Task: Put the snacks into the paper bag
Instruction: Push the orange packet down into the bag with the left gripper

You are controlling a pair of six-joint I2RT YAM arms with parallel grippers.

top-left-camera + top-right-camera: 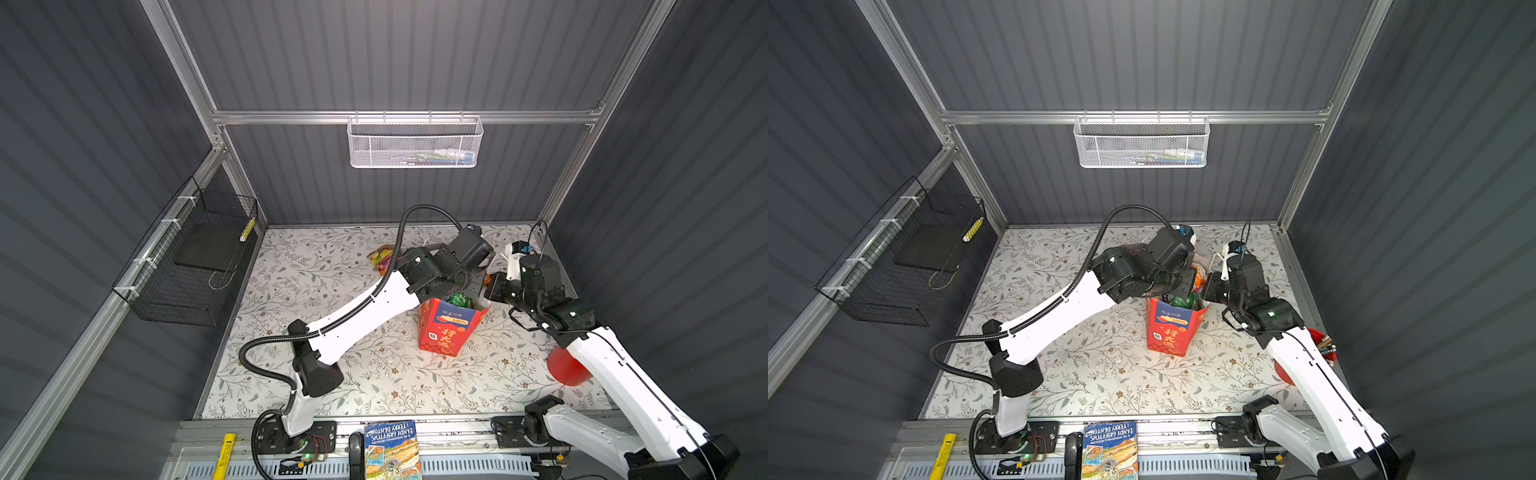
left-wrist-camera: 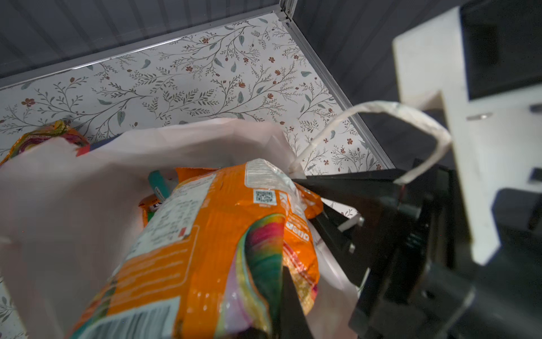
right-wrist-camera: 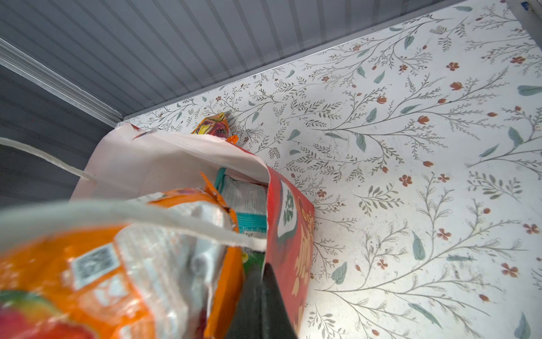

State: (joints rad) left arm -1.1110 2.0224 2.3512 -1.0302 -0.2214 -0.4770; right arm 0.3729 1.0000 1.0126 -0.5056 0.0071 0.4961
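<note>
Bagging underway — your left gripper (image 2: 286,296) is pinching the orange candy packet (image 2: 205,234) over the paper bag (image 1: 440,332); your right gripper (image 2: 305,183) is clamping its rim.

A book (image 1: 390,451) lies before the flowered table's (image 1: 353,374) near edge. A red cup (image 1: 567,370) stands at its right. A white mesh basket (image 1: 415,143) hangs at the back, a black wire basket (image 1: 187,266) at the left.

We read "ANDY GRIFFITHS" and "TERRY DENTON", upside down, on the blue book (image 1: 390,449) at the front edge, "100%" and gold Chinese characters on the red paper bag (image 1: 436,343), and a QR code on the orange snack packet (image 2: 205,234), its fine print unreadable.
</note>
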